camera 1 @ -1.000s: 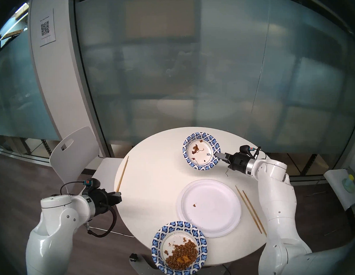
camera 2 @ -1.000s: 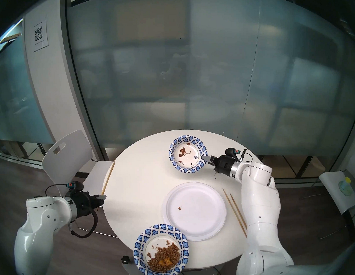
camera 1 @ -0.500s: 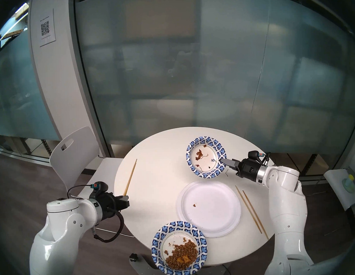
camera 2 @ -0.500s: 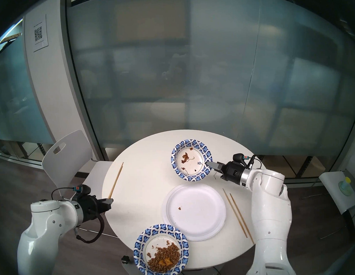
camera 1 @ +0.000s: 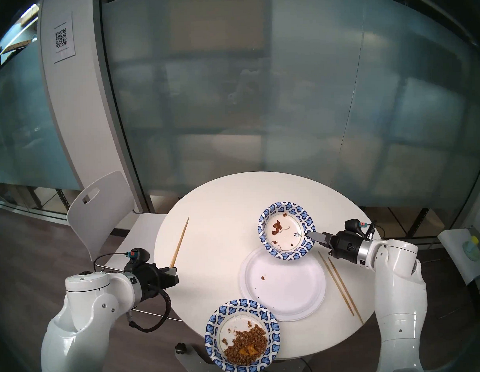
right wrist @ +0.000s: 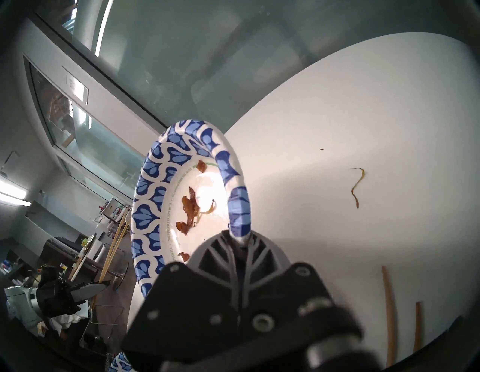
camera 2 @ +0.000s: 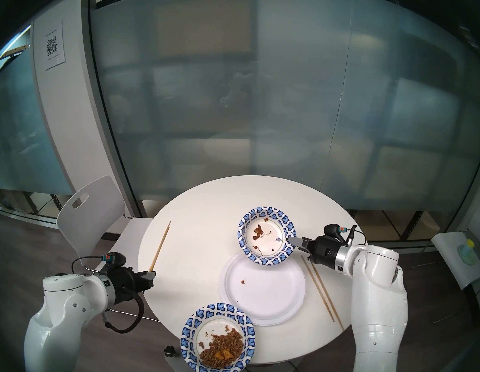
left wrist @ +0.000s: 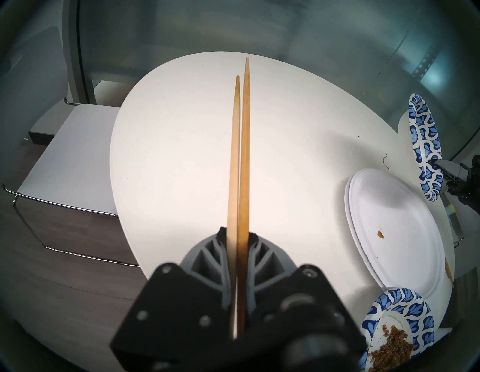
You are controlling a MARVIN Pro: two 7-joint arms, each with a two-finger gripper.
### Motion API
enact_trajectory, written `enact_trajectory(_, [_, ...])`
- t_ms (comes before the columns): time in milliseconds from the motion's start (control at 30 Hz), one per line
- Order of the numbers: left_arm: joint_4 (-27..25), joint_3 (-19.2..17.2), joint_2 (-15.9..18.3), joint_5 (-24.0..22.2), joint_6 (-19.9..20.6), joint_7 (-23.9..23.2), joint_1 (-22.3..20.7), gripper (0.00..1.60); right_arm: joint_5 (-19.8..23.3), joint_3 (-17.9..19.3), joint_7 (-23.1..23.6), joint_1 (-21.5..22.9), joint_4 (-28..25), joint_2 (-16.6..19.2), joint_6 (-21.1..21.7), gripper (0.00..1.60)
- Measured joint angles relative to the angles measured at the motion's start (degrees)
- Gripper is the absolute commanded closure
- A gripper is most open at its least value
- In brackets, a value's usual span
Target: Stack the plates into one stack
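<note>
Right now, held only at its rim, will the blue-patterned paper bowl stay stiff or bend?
The bowl probably flexes slightly: the right hand pinches one thin rim. It seems light, holding only scraps. It is tilted, so they may slide.

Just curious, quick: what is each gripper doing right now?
Left gripper: shut on a pair of chopsticks.
Right gripper: shut on the rim of a blue-patterned bowl.

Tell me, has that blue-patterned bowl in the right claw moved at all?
Yes. The blue-patterned bowl has come toward the robot, and its near rim now overlaps the white plates.
</note>
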Motion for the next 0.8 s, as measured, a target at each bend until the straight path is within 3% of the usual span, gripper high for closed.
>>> enact_trajectory(367, [-0.93, -1.06, -0.47, 0.39, -0.23, -0.23, 1.36, 1.60, 2.98, -1.20, -0.66, -6.43, -7.63, 0.18, 0.24, 1.60])
enact_trajectory(800, [-0.94, -2.53, -0.76, -0.16, -0.51, -1.05, 2.30, 1.60, 6.80, -4.26, -1.04, -10.33, -8.60, 2.04, 0.24, 1.60])
